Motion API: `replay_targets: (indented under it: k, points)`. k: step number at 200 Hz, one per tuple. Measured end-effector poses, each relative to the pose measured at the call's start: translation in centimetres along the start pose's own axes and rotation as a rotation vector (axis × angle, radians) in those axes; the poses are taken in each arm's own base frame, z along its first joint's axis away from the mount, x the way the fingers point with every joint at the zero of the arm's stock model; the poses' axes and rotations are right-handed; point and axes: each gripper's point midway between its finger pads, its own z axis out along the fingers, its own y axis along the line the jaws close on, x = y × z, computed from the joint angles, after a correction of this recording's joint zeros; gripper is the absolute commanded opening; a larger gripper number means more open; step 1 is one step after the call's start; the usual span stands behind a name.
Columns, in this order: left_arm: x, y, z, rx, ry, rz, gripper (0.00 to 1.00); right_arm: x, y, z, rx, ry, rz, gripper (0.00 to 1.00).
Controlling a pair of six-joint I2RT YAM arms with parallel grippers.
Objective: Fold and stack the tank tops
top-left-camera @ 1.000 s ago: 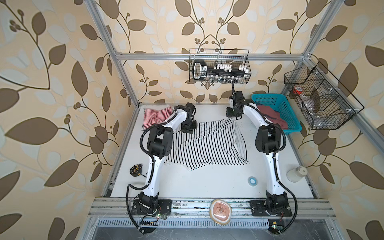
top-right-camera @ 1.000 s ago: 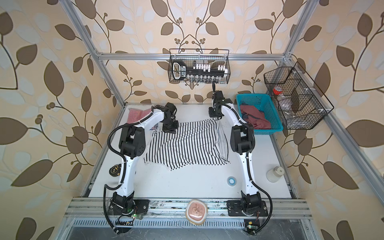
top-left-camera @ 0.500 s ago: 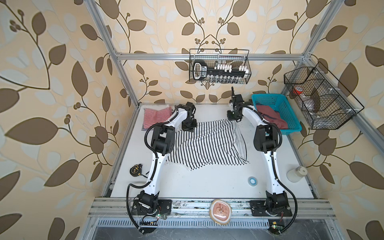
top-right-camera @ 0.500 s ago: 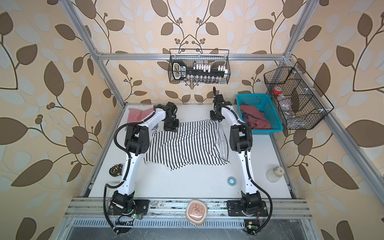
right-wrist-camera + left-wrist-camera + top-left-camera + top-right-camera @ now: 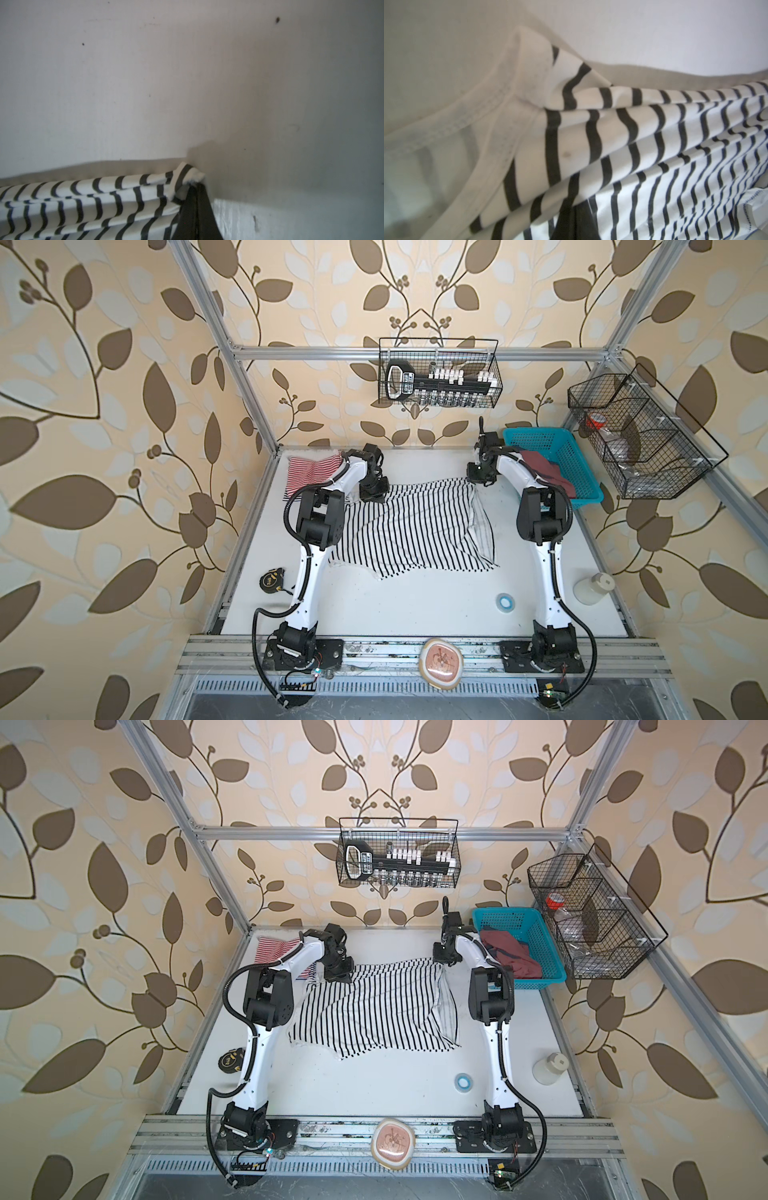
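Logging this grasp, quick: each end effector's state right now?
Left end effector: shut on the black-and-white striped tank top.
Right end effector: shut on the same top.

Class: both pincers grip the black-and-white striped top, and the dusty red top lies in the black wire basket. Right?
No: the dusty red top lies in the blue basket, as both top views show. The rest holds.

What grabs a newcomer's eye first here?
The black-and-white striped tank top spread mid-table, its far edge pinched by the left end effector and right end effector. Then the red-and-white striped top, far left, and the dusty red top in the teal basket.
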Motion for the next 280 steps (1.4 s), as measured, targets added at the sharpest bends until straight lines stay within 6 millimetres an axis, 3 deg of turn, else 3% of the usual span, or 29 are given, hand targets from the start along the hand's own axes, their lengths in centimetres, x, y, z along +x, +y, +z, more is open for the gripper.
replay_targets:
  k: [40, 49, 80, 102, 125, 151, 172, 193, 218, 245, 268, 280]
  points:
    - [-0.2, 0.0, -0.1, 0.036, -0.001, -0.010, 0.00, 0.3, -1.4, -0.3, -0.081, 0.015, 0.094, 0.00]
    - [-0.4, 0.1, -0.1, 0.037, -0.005, -0.012, 0.00, 0.2, -1.7, -0.3, -0.092, 0.017, 0.114, 0.10]
    - [-1.4, 0.8, -0.6, 0.021, -0.019, -0.027, 0.00, -0.1, -4.2, -0.7, -0.075, -0.003, 0.172, 0.25]
    - [-2.3, 1.3, -0.9, 0.007, -0.039, -0.032, 0.00, 0.6, -5.3, -2.1, -0.063, -0.008, 0.195, 0.31]
    - [-2.7, 1.3, -1.3, -0.007, -0.055, -0.021, 0.00, 1.8, -3.4, -4.6, -0.073, -0.016, 0.163, 0.33]
    - [-2.3, 0.7, -1.9, -0.019, -0.068, 0.005, 0.00, 3.6, 1.5, -9.1, -0.114, -0.054, 0.057, 0.34]
    - [-0.1, -0.5, -3.4, -0.021, -0.062, 0.036, 0.00, 6.0, 5.7, -11.8, -0.158, -0.068, -0.037, 0.33]
    - [3.3, -1.9, -5.0, -0.018, -0.044, 0.074, 0.00, 9.7, 7.9, -12.0, -0.178, -0.017, -0.101, 0.35]
    - [7.8, -3.0, -5.5, -0.023, -0.006, 0.116, 0.00, 15.6, 7.8, -10.3, -0.151, 0.105, -0.133, 0.36]
    - [12.9, -2.3, -3.2, -0.074, 0.097, 0.135, 0.00, 21.3, 7.0, -9.5, -0.096, 0.214, -0.169, 0.39]
    - [16.5, -0.7, -1.1, -0.132, 0.186, 0.127, 0.00, 23.5, 6.7, -10.5, -0.060, 0.218, -0.200, 0.40]
    - [17.3, -0.1, -0.8, -0.147, 0.207, 0.120, 0.00, 23.9, 6.8, -11.1, -0.050, 0.204, -0.213, 0.38]
